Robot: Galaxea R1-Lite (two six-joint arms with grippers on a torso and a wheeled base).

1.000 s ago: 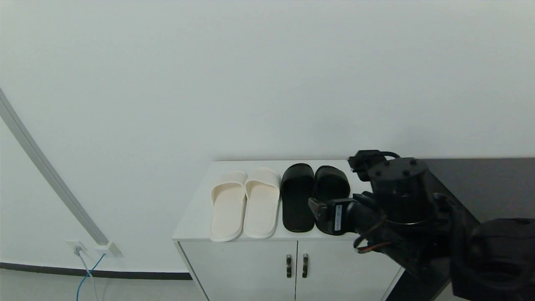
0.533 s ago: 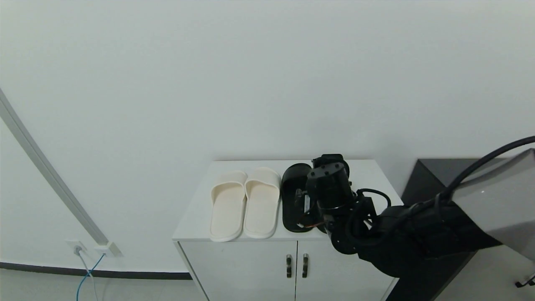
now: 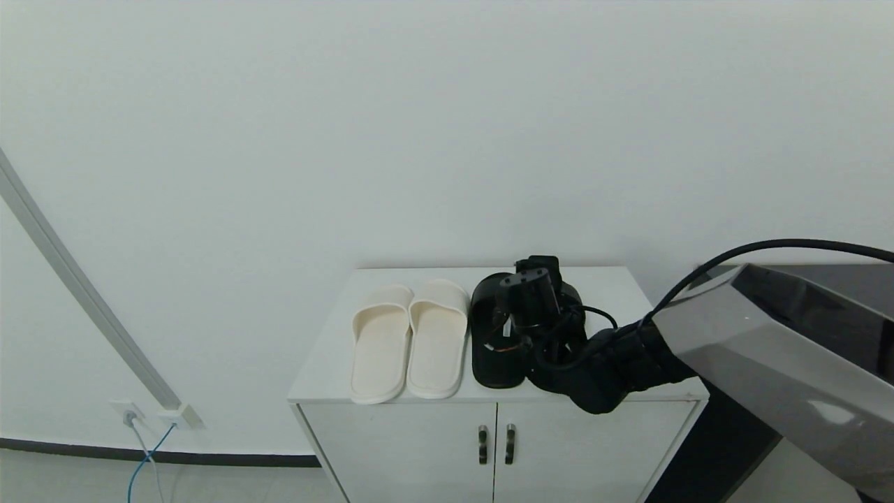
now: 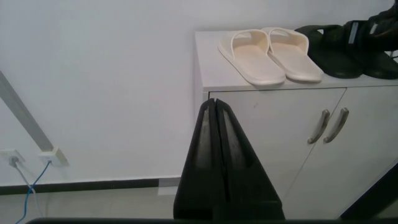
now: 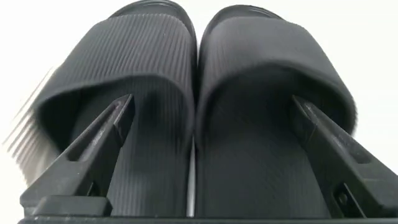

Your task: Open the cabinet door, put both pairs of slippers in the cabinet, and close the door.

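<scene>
Two cream slippers [image 3: 380,342], two black slippers [image 3: 494,353], two doors [image 3: 405,450]

Left gripper [image 4: 215,107] in the foreground, fingers pressed flat together. Behind it stands the white cabinet [image 4: 280,124], both doors closed, the two handles [image 4: 328,126] side by side at the seam. On its top lie the cream slippers [image 4: 270,50], paired. The black slippers [image 4: 336,48] lie just beside them, partly covered by the right arm [image 4: 376,28] at the frame edge. Wall socket [image 4: 9,157] with a blue cable [image 4: 28,190] low on the wall.
</scene>
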